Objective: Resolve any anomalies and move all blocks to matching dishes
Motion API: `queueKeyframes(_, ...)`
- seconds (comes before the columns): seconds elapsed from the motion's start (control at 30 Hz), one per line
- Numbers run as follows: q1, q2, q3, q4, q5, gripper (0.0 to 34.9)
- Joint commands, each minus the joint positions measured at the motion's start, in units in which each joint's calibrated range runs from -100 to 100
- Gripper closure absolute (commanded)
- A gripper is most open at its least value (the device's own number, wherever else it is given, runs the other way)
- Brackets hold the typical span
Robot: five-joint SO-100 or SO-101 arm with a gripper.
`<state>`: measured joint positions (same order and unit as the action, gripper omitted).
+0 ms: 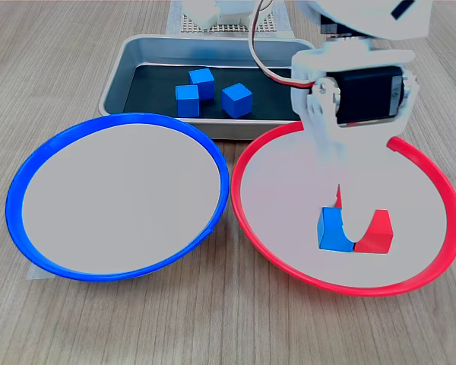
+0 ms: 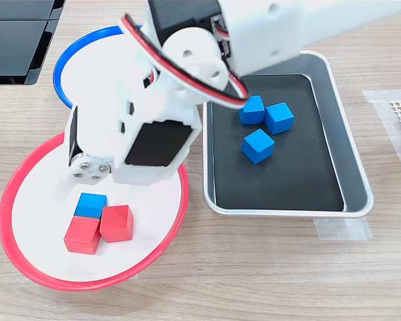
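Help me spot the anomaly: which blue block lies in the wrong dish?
The blue block in the red-rimmed dish, touching two red blocks. The other three blue blocks sit in the grey tray.

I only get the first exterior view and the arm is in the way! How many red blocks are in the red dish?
Observer: Two. The second exterior view shows one red block near the middle of the red dish and a second red block touching it.
Operator: Is the blue one touching them too?
Observer: Yes, the blue block sits right against the first red block.
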<state>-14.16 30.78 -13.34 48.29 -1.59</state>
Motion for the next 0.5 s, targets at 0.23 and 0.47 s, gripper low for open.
queueKeyframes(0.23,-0.5,2.4,-6.6,2.0,-1.6,17.5)
queueKeyframes(0.47,1.7,4.9,-8.1,1.9,-0.9,22.5)
